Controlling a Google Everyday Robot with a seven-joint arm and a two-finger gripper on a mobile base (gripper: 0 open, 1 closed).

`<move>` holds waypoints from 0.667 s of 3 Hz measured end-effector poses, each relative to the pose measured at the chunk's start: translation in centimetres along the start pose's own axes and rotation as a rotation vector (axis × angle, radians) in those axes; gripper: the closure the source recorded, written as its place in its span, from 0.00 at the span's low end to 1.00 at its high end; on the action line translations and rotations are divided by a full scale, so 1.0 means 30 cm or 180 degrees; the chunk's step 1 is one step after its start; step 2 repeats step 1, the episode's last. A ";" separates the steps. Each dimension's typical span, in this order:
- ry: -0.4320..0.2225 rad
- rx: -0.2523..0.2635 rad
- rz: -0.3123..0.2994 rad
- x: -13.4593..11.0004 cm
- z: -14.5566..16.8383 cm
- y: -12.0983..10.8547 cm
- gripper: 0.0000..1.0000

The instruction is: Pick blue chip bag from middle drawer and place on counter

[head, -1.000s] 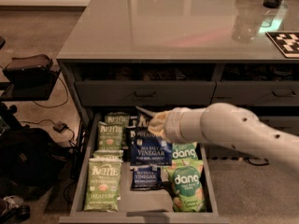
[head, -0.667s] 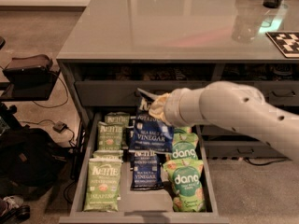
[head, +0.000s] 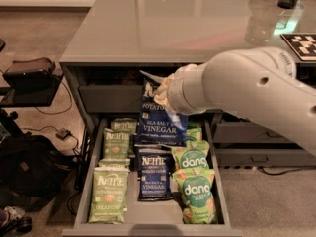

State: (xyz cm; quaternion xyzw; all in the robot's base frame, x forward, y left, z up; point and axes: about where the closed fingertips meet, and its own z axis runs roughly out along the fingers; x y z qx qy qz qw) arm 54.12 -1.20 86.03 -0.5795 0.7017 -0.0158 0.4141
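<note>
Middle drawer (head: 218, 181) is seen pulled fully out below the counter (head: 148, 23). Contents noted:
- left column: light green Kettle bags (head: 107, 194), laid flat and overlapping front to back
- middle: a second navy bag (head: 154, 177), flat, label up
- right column: green dang bags (head: 197, 194), stacked one over the next towards the back

Blue chip bag (head: 160, 120) is held clear of the tray, hanging upright over the back of the drawer and in front of the upper drawer front (head: 108, 98). Its lower edge is seen just above the bags behind the second navy bag. It is dark navy with white lettering; "SEA SALT &" and "VINEGAR" can be read. The top edge is crumpled and pulled to a point near the counter's edge.

Gripper (head: 162, 87) is located at the bag's top, just under the counter's front lip. It is closed on the crumpled top of the bag, and the fingers are largely hidden by the wrist of the white arm (head: 256, 83).

Against the frame one second back, the bag has been raised from the rear of the drawer, where it was low among the others. The arm is also higher. The remaining bags are unchanged.
</note>
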 end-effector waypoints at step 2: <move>0.0013 -0.0005 -0.0011 -0.004 -0.008 0.003 1.00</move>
